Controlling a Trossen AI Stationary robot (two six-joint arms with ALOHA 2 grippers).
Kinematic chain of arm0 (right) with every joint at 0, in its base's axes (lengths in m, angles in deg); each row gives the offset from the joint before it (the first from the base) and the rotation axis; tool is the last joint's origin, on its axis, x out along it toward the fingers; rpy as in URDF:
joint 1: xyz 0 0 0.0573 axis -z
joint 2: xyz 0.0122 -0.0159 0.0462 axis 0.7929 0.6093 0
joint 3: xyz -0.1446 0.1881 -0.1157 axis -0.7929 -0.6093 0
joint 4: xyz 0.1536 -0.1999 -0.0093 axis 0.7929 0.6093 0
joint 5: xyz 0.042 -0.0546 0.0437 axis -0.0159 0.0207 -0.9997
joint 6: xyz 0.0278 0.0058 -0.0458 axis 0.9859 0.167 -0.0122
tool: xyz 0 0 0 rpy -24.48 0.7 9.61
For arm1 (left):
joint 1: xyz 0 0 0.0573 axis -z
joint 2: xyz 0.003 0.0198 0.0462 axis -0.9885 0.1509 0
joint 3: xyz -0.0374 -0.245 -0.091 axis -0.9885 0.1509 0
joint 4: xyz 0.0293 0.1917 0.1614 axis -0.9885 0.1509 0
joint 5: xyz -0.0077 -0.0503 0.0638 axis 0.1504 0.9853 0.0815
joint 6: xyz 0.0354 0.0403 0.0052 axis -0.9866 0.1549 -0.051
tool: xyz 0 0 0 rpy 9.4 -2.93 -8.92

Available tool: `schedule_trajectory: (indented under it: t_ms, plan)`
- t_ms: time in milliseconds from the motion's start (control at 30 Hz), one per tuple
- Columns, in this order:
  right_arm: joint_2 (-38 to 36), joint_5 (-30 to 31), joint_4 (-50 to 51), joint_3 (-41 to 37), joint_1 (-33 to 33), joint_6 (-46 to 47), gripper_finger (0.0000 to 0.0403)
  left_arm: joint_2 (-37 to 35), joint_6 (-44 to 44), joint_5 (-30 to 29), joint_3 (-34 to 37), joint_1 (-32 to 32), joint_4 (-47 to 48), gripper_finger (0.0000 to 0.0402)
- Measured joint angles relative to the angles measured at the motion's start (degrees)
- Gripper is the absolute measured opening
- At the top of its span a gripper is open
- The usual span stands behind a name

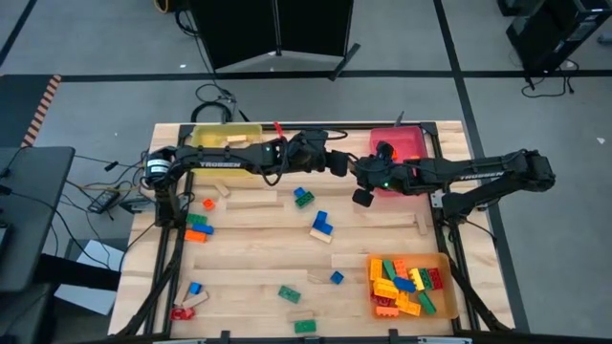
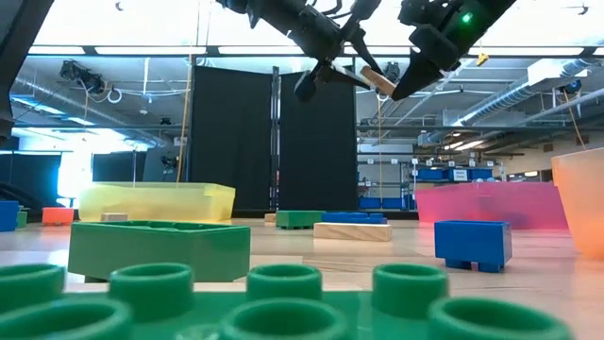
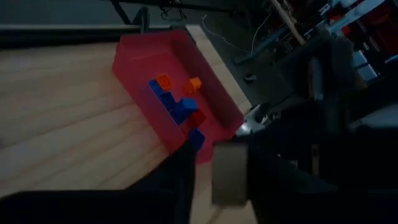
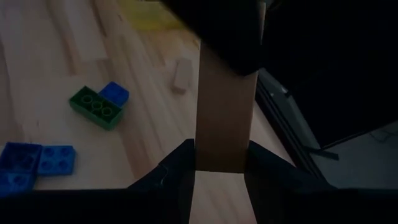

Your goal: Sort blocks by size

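Observation:
A tan wooden block hangs high over the middle of the table, between my two grippers. My right gripper is shut on one end of it; the block runs forward from the fingers to my left gripper. In the left wrist view my left gripper stands open around the block's other end: a strip of table shows between one finger and the block. Whether the other finger touches it, I cannot tell. Loose blocks lie on the table below. My right gripper pinches the block's near end between its two fingers, one on each long side. The fingers come from the table's right, slanting down, and lie along the block. The block sticks out beyond the fingertips, tilted and lifted clear of the table.
A red tray with small bricks stands at the far right, a yellow tray at the far left, and an orange tray with several bricks at the near right. Green and blue bricks and wooden planks lie scattered mid-table.

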Motion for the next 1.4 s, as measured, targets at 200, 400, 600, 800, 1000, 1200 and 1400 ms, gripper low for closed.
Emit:
schedule_trajectory:
  t_ms: [200, 400, 600, 800, 1000, 1200, 1400]
  plan:
    - [0.0, 0.4, -0.1, 0.0, 0.0, 0.0, 0.0129, 0.1, 0.0, 0.9, 0.1, 0.0, 0.4, 0.0175]
    - [0.0, 0.4, -0.4, 0.0, 0.0, -0.3, 0.0129, 0.1, -0.3, 0.9, 0.1, -0.1, 0.8, 0.0156]
    - [0.0, -0.4, -0.3, 0.0, 0.1, -0.4, 0.0129, 0.1, -1.5, 1.0, 0.1, 0.0, 0.3, 0.007]
    - [0.0, -0.5, -0.3, 0.0, 0.1, -0.4, 0.0131, 0.0, -1.5, 1.2, 0.1, 0.0, 0.1, 0.006]
    - [-0.1, -0.9, 0.9, 0.0, 0.0, 0.8, 0.0172, 0.0, -3.3, 0.8, 0.1, -0.3, 0.9, 0.006]
    - [-0.1, -1.0, 6.3, 0.0, 0.0, 4.2, 0.0229, 0.0, -4.1, 2.6, 0.1, -2.5, 4.6, 0.0061]
    - [-0.1, -1.0, 17.5, 0.0, 0.0, 14.5, 0.0257, -2.1, -6.8, 5.2, 0.1, -6.8, 13.5, 0.0062]
